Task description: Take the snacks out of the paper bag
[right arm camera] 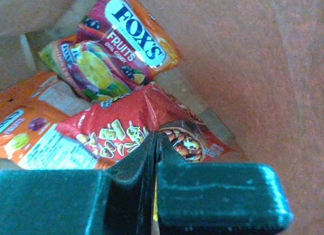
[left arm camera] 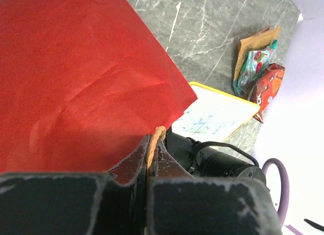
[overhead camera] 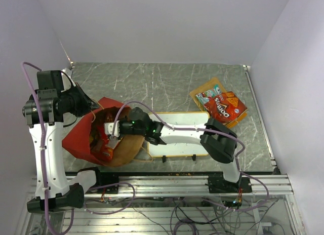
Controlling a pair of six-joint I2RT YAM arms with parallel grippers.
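Your right gripper (right arm camera: 154,144) is shut in front of one red packet (right arm camera: 114,133) inside the paper bag (overhead camera: 80,140) | three packets (right arm camera: 121,40) visible in bag | left gripper (left arm camera: 152,150) clenched on handle (left arm camera: 159,134) | three loose packets (overhead camera: 223,104) right of bag.

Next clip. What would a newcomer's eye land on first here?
The red paper bag at the table's left near side, its handle pinched by the left gripper. Then the right gripper deep inside it, shut in front of a red snack packet, with a Fox's Fruits packet lying beyond. A pile of packets lies out at the far right, beside the whiteboard.
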